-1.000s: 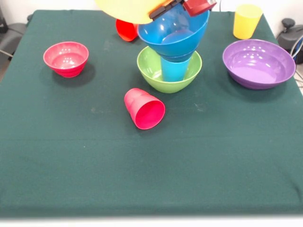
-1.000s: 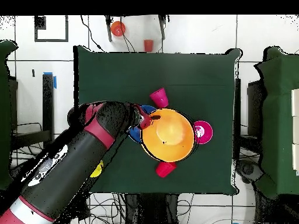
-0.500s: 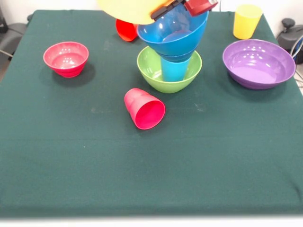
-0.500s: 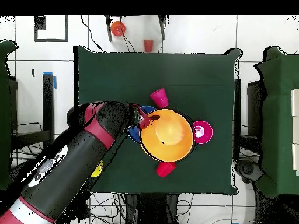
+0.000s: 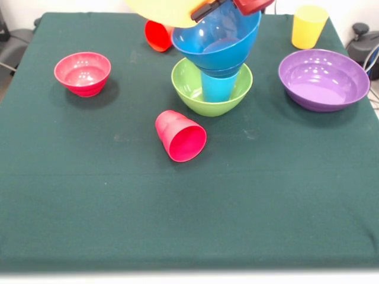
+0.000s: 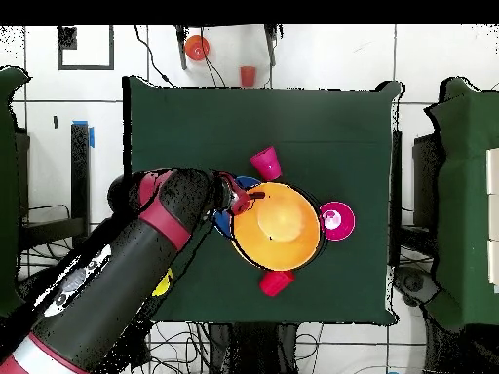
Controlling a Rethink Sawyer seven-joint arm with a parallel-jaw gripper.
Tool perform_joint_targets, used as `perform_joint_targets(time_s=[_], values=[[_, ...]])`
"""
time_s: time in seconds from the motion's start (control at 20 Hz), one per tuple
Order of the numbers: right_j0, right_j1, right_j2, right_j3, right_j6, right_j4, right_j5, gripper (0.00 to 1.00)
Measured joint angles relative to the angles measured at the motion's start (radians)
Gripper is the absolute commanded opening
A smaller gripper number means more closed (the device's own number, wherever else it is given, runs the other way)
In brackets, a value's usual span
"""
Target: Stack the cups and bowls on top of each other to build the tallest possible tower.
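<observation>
The tower stands at the table's middle: a green bowl point(image 5: 195, 97) holds a light blue cup point(image 5: 217, 87), and a blue bowl point(image 5: 217, 42) rests tilted on that cup. Above it hangs the huge orange-yellow bowl point(image 5: 161, 8) point(image 6: 278, 226), cut off by the top edge in the front view. My gripper point(image 5: 205, 10) point(image 6: 245, 199) is shut on its rim. One red cup point(image 5: 180, 136) point(image 6: 265, 162) lies on its side in front of the tower. Another red cup point(image 5: 157, 35) point(image 6: 276, 282) lies behind it. From overhead, the orange-yellow bowl hides most of the tower.
A red bowl point(image 5: 83, 72) point(image 6: 337, 220) sits at the left in the front view. A wide purple bowl point(image 5: 324, 78) and a yellow cup point(image 5: 308, 26) stand at the right. In the overhead view my arm point(image 6: 127, 273) covers that side, where only a sliver of the yellow cup point(image 6: 162, 283) shows.
The orange-yellow bowl and my gripper have risen slightly over the blue bowl. Everything on the table has stayed in place.
</observation>
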Motion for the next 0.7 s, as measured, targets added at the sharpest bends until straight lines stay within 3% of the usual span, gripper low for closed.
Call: perform_joint_targets(time_s=[0.7], values=[[0.0,-0.019,0.006,0.0,0.0,0.004,0.036,0.0]])
